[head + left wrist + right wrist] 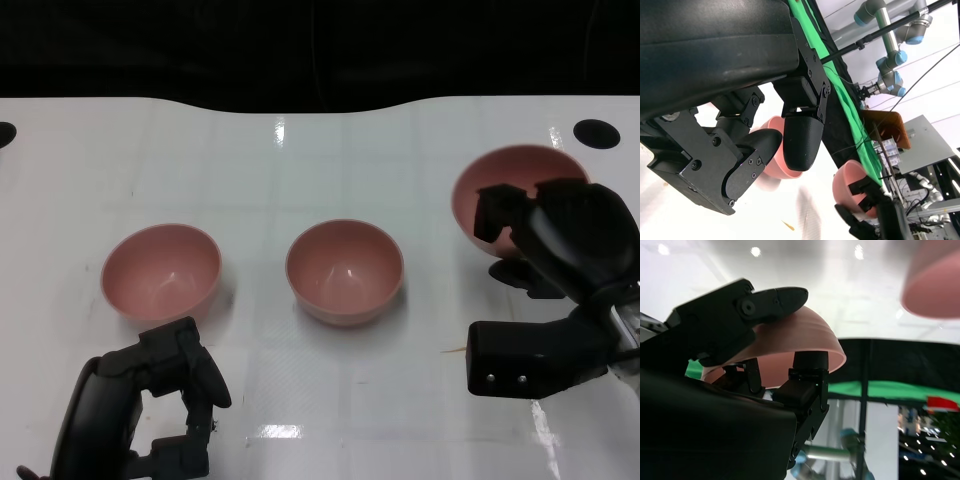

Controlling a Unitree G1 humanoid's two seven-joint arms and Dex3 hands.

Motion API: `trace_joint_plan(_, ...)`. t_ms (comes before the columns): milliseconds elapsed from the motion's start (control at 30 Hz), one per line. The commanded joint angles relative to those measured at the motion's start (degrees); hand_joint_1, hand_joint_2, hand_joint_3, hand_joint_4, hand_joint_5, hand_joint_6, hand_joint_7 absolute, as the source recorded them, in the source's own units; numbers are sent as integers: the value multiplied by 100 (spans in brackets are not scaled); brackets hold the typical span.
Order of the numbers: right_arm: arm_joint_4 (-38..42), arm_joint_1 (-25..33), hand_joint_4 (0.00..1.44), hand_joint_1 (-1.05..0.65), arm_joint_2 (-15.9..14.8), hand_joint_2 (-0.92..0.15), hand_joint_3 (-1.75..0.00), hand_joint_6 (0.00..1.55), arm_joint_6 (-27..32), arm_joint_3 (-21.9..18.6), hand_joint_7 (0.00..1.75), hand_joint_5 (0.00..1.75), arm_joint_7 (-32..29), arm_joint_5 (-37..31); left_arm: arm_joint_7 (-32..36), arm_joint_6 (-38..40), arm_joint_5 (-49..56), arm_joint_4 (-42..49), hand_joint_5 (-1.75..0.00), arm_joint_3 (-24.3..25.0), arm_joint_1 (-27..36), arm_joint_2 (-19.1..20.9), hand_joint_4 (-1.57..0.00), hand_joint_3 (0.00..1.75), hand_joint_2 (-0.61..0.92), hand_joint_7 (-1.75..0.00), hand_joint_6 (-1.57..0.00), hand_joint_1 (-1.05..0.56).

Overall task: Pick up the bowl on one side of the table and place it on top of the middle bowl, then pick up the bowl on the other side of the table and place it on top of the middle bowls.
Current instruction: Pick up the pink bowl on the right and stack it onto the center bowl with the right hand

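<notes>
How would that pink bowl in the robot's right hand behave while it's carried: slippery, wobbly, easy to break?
The bowl looks thin-walled and smooth, likely light plastic, so probably stiff and not very fragile. Its glossy surface could be slippery: the right hand pinches only the rim, with fingers inside and outside. It sits tilted, so it may swing or slip if jolted.

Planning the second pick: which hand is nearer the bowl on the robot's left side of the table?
Left. The left hand hangs closed just in front of the left bowl; the right hand is across the table, gripping the tilted right bowl.
</notes>
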Motion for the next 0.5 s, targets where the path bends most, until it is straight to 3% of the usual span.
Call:
trace_joint_plan(33,-390,-12,99,-22,57,-38,-114,73,-90,-117,174,175,-40,170,22,-18,34,30,-171,30,-24,44,-89,153,28,-149,-87,-6)
trace_joint_plan(333,-1153,-19,99,-20,351,-31,-130,74,-247,-80,175,175,407,502,31,-27,55,52,-172,26,-39,35,-88,153,28,-149,-88,-6)
trace_joint_plan(500,-1322,-33,100,-21,626,-33,-134,76,-307,-53,175,175,689,723,42,-110,85,92,-173,25,-49,26,-88,153,28,-149,-87,-6)
